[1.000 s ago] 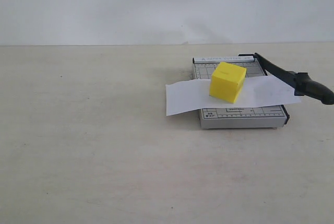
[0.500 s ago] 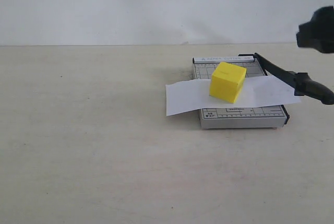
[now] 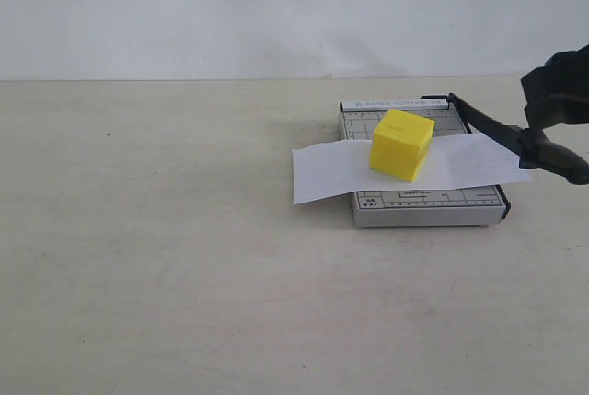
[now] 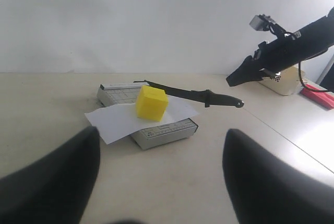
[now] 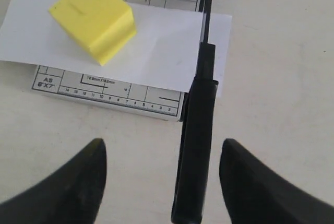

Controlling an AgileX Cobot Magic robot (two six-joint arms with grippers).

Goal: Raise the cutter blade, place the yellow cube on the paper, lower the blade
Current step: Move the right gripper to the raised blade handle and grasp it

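Tabletop (image 3: 184, 275) bears the grey trimmer base (image 3: 423, 206) right of centre, with the paper (image 3: 322, 174) lying across it and overhanging left. The cutter blade (image 3: 497, 133) slants slightly raised along the base's right edge. The yellow cube (image 3: 401, 144) sits on the paper. The right gripper (image 5: 163, 148) hovers over the blade's handle, jaws wide apart; the left gripper (image 4: 160, 132) is spread and empty, well apart

This looks like a robot lab, a room for testing. A black robot arm (image 4: 292, 51) hangs over a wide, pale table (image 3: 184, 257). Behind the table is a plain white wall (image 3: 276, 8). On the table sits a small grey paper cutter (image 3: 423, 203) with white paper (image 3: 322, 172) and a yellow cube (image 3: 402, 144) on it. In the left wrist view, far off to one side sit a white box (image 4: 282, 84) and a flat red thing (image 4: 319, 91).
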